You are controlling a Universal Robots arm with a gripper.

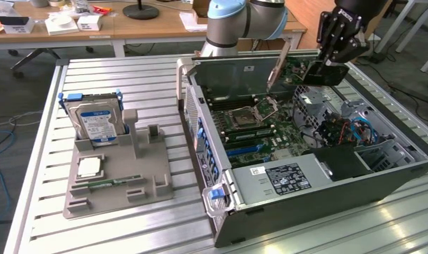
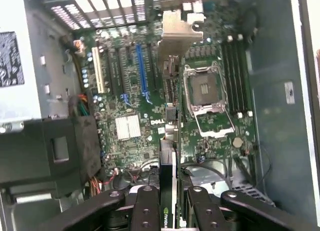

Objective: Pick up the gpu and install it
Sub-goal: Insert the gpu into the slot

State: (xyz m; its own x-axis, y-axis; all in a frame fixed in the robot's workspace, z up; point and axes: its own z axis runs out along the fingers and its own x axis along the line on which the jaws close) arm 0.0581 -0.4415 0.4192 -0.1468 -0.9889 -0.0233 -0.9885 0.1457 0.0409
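Clamping the gpu (image 2: 168, 156) edge-on between its 2 fingers (image 2: 145, 211), the gripper (image 2: 168, 206) hangs over the open computer case (image 1: 383, 177), in the upper right of the exterior view. The card's silver bracket (image 2: 176, 31) points toward the rear slot openings (image 2: 100, 11). To seat it well, I judge the card should be held upright, squared to 1 motherboard (image 2: 135, 126) slot near the blue slot (image 2: 142, 73), with the bracket lined up and pressure even

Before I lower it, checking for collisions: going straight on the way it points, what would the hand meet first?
The hand grips the gpu and points into the case. The gpu would likely reach the motherboard first, between the blue slot and processor socket; depth is unclear.
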